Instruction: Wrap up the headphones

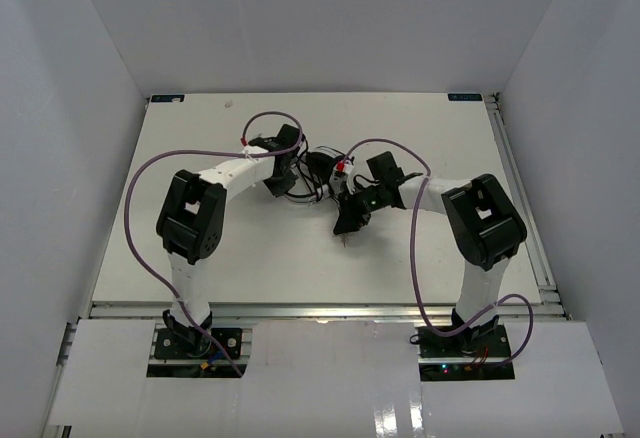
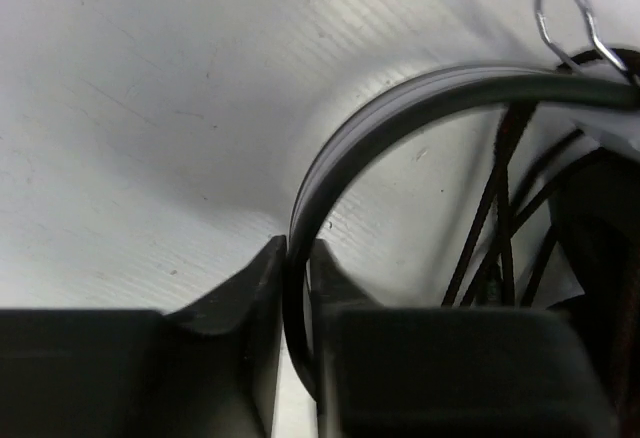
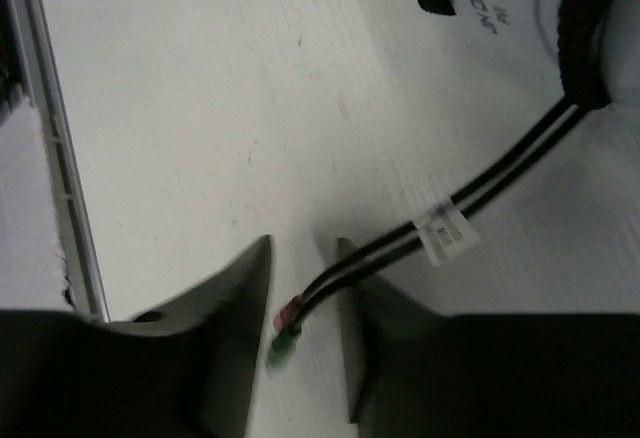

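Observation:
The headphones lie on the white table at mid-centre, between my two grippers. My left gripper is shut on the arched headband, which runs up between its fingers. Thin black cord strands and a wire ring show to its right. My right gripper is low over the table just right-front of the headphones. Its jaws stand apart around the cord. The cord's red and green frayed end lies between the fingers. A white ear cup shows at the top right.
A white label is wrapped on the cord. Purple robot cables loop over both arms. The table's metal rail runs along the left of the right wrist view. White walls enclose the table on three sides.

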`<state>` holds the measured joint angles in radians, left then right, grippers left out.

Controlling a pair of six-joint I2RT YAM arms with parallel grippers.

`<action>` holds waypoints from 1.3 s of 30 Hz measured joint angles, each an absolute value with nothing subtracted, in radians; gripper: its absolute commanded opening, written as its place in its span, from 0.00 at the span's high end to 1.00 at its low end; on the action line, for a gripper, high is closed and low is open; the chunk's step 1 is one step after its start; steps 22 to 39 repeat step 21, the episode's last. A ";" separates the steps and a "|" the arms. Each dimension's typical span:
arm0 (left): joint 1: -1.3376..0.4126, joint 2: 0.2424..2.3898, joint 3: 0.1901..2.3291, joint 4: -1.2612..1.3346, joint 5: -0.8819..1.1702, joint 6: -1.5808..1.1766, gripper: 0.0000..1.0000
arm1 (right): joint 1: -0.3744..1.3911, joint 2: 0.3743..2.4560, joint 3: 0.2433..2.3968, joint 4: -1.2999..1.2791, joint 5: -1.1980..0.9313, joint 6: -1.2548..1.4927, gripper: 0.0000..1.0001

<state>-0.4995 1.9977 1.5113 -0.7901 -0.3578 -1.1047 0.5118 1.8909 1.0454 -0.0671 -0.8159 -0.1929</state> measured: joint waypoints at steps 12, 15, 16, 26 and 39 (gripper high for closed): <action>-0.499 1.841 1.407 -0.685 -0.183 -0.869 0.02 | 0.389 1.508 1.026 -0.300 -0.685 -0.368 0.10; -0.499 1.666 1.293 -0.604 -0.128 -0.769 0.02 | 0.372 1.368 1.012 -0.313 -0.577 -0.359 0.10; -0.499 1.587 1.245 -0.577 -0.100 -0.733 0.02 | 0.373 1.324 1.007 -0.313 -0.535 -0.344 0.10; -0.496 1.193 1.033 -0.383 0.071 -0.575 0.02 | 0.376 1.125 0.922 -0.249 -0.239 -0.222 0.10; -0.496 1.193 1.033 -0.383 0.071 -0.575 0.02 | 0.376 1.125 0.922 -0.249 -0.239 -0.222 0.10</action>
